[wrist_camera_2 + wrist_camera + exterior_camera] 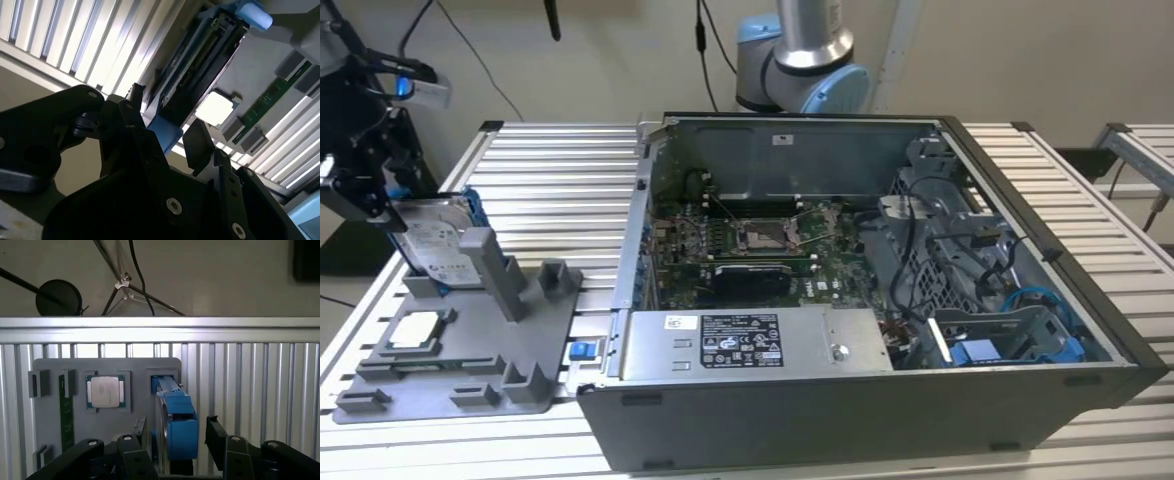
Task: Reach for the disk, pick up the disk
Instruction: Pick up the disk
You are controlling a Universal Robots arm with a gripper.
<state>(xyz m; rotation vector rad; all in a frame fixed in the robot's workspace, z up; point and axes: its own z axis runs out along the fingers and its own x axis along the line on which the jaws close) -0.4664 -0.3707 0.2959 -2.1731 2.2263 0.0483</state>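
The disk [434, 238] stands on edge in a slot at the back of the grey holder plate [467, 375], on the exterior view's left. Its silver face with a white label and its blue frame show there. My gripper [367, 195] hangs right at the disk's upper end. In the first wrist view the gripper [176, 434] is open, with one black finger [140, 430] on each side of the blue-framed disk [177, 410] and a small gap on both sides. The second wrist view has the gripper [165, 122] straddling the disk's [195, 65] blue end in the same way.
A square silver processor chip [416, 330] lies in the holder plate beside the disk. A green memory stick [63, 415] sits in another slot. An open computer case [854, 280] stands on the slatted table [554, 170] on the exterior view's right. A small blue clip [582, 349] lies by the case.
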